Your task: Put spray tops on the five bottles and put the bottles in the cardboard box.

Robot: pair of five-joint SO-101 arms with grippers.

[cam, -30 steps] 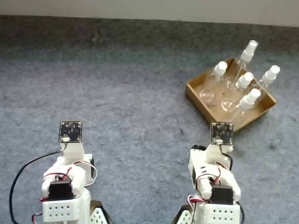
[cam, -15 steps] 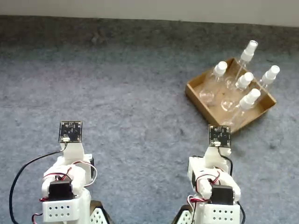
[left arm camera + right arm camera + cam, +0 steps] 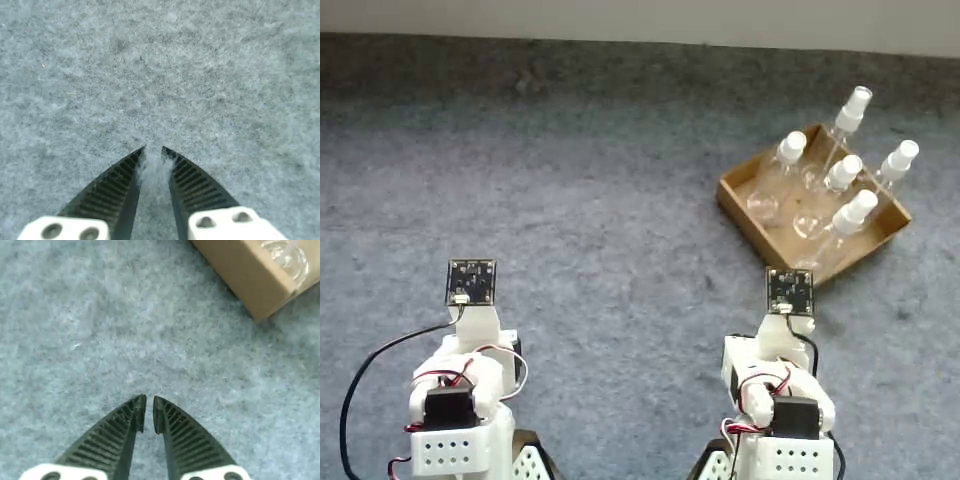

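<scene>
— Start at the left. How many arms?

— Two. The left arm (image 3: pixel 460 405) sits at the near edge with a black cable (image 3: pixel 360 385) looping off its side. The right arm (image 3: pixel 777 400) is beside it, well apart. Each carries one small dark square board (image 3: pixel 471 281) at the wrist.

— And the claws?

— The left gripper (image 3: pixel 152 150) hangs over bare mat, its black ribbed fingers (image 3: pixel 115 182) drawn almost together with only a thin slit at the tips and nothing pinched. The right gripper (image 3: pixel 148 407) is pressed together too, and is also empty.

— Where are the task's things?

— Farthest right. One cardboard box (image 3: pixel 757 230) lies turned at an angle beyond the right arm, near it but not touching. I count five bottles (image 3: pixel 845 172) in it, each wearing one of the white spray tops (image 3: pixel 858 208). One stands taller than the others and leans toward the far side.

— What's the surface like?

— It's a grey felt (image 3: pixel 600 200) over the whole table, darker toward the back, and behind it runs a pale strip (image 3: pixel 620 20). I cannot tell what that is.

— Is anything hard to make out?

— The bottles are clear, so their bodies are difficult to trace against the cardboard. Both arm bases are cut off by the near edge. In the right wrist view only a corner of the cardboard box (image 3: pixel 240 270) shows, with a clear bottle bottom at the frame's edge.
</scene>
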